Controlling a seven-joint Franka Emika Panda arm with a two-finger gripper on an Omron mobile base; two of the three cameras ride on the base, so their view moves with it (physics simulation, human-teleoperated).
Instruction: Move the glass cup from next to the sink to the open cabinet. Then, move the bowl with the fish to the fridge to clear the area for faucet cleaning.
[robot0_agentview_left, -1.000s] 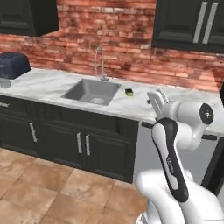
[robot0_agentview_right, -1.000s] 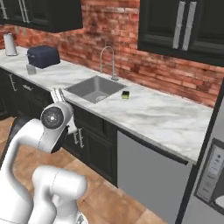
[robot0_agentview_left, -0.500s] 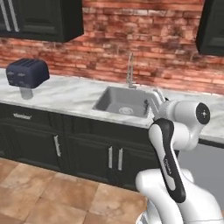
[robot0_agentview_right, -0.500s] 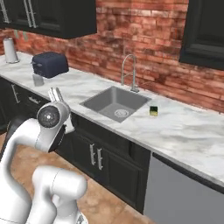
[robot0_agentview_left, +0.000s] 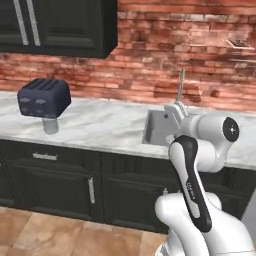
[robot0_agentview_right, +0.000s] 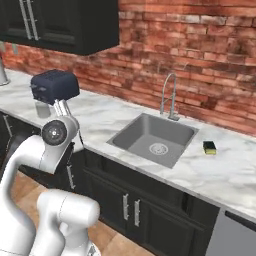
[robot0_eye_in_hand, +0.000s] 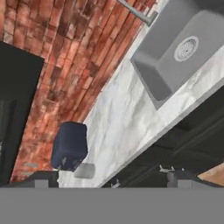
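At the counter's front edge, just before the toaster (robot0_agentview_left: 44, 98), stands the glass cup (robot0_agentview_left: 50, 125); the base has driven leftward, bringing both nearer the middle of view. Gripper (robot0_agentview_left: 172, 113) spread wide, empty.

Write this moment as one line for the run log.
gripper: open, holding nothing | glass cup: on counter in front of toaster | sink: empty | arm: above counter edge

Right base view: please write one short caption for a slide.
Glass cup stands before the dark toaster, left of the sink and faucet.
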